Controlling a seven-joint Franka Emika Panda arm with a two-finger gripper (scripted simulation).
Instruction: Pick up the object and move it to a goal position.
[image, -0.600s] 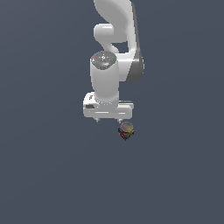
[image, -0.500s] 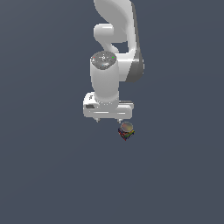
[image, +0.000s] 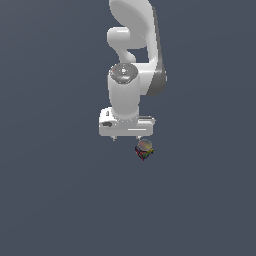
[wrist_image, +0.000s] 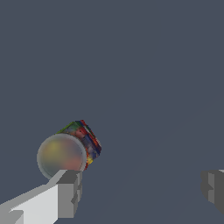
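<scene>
**Approach under way, cube off to one side**

Flat slate-grey ground fills both views, with nothing else on it. Above it hangs the white Panda arm (image: 131, 60), its gripper (image: 126, 137) spread wide and empty. The cube (image: 144, 151) lies just beyond one finger (wrist_image: 65, 192), outside the jaws, with a hazy, flat round lid on top. Judged: still pre-grasp; next, shift sideways to centre, then descend. No obstruction is visible.

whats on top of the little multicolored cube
A pale, frosted round lid sits on top of the cube in the wrist view, tinted by the cube's colours. The cube side behind it is multicoloured. The gripper has its jaws spread wide, not around the cube.
</scene>
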